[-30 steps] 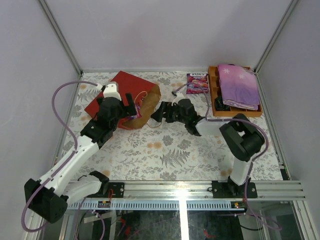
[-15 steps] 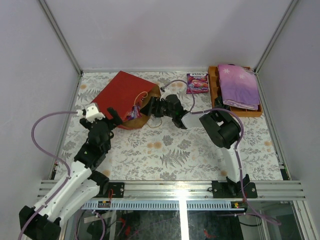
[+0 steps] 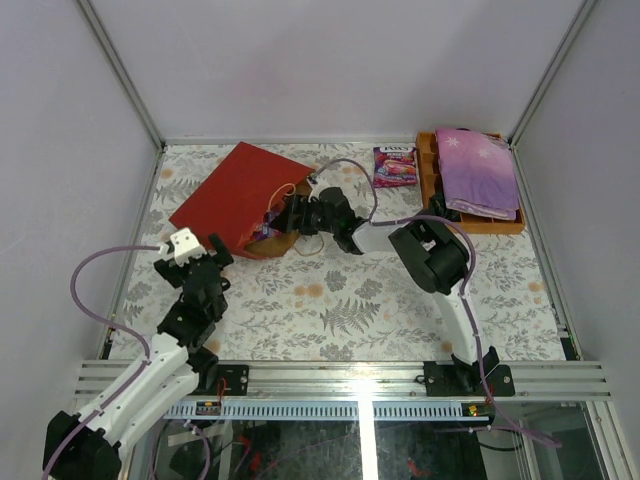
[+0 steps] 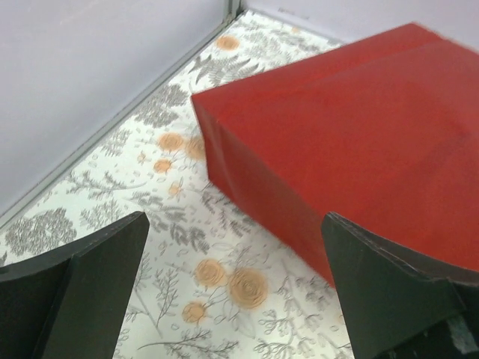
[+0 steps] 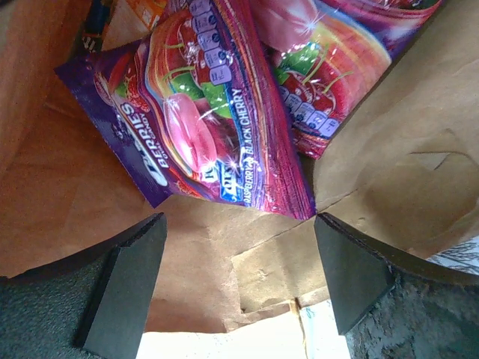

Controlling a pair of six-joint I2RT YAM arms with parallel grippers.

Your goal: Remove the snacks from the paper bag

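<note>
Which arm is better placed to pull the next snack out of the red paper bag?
Right. Its open claw sits in the paper bag's mouth, with a purple candy pouch just ahead of its fingers. The left claw, also open, faces the bag's closed red side.

The right end effector points into the mouth of the paper bag, whose creased brown inner side fills most of the frame. Its two dark fingers stand wide apart at the lower left and lower right, gripping nothing. Above the gap between them lies a glossy purple pouch printed with berries and the word "BERRIES". A second pouch of the same kind sits at the upper right, partly tucked under the first. An orange pack peeks in at the top left. A sliver of patterned counter shows at the right edge.
</note>
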